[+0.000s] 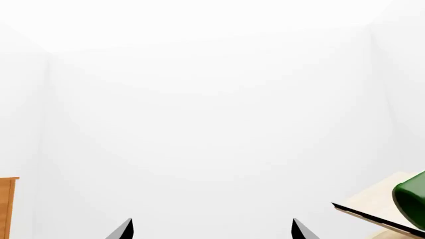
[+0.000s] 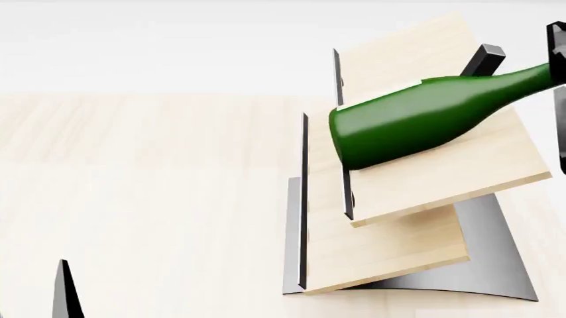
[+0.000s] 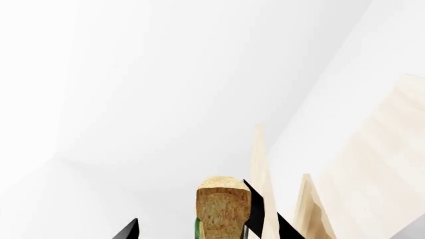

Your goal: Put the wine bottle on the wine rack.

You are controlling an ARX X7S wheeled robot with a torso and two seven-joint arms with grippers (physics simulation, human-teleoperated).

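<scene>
Bottle lies on its side across the upper panel of the rack, base toward the panel's black front edge, neck sloping up past the black peg. Rack sits on the counter, on its curved grey base.

My right hand is at the bottle's neck end: in the right wrist view the cork sits between the two black fingertips, the rack's black peg right beside it. Can't tell if the fingers actually press the neck or just bracket it. In the head view that hand only shows as a dark sliver at the frame edge, by the neck.

My left hand is spread, nothing between the tips, well apart from the rack. Its wrist view catches the bottle's base and a rack panel corner off to one side, plus a brown cabinet edge far from the rack.
</scene>
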